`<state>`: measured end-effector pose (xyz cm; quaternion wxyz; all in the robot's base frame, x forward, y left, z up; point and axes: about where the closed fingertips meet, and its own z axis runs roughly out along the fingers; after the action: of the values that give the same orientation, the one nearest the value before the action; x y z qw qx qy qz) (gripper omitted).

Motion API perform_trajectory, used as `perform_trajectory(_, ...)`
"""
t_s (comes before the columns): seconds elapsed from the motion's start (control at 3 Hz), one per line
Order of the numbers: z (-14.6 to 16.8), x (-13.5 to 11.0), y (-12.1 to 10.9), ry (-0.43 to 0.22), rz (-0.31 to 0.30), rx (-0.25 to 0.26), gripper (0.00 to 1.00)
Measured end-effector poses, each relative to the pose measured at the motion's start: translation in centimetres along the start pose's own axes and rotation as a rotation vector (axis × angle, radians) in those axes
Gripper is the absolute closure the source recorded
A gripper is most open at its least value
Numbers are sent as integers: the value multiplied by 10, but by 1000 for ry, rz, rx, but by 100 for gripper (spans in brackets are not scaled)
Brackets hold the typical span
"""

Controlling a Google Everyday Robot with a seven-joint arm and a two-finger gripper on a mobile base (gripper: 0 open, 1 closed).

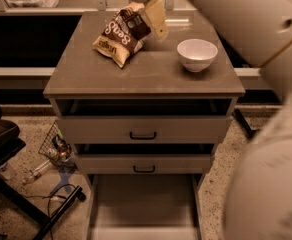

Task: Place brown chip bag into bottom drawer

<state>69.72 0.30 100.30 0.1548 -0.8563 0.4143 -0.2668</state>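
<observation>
Brown chip bag (125,34) is lying on the cabinet top (151,76), back-left area, well apart from the bottom drawer (143,206), which is standing pulled out at floor level. Bag's long axis is running diagonally, w/ one tan-yellow end pointing near-left and the other far-right twd the gripper (156,16). It's showing a crinkly dark brown middle w/ white lettering. Gripper is hanging right at the bag's far-right end; open or closed, can't tell. White bowl (197,54) is sitting to the right.
</observation>
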Motion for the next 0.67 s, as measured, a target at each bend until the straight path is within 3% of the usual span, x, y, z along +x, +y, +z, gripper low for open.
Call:
perform_trajectory(0.33,45,2,-23,43,-116,9,0)
perform_trajectory(0.67,84,5,-37,71,-179,3,0)
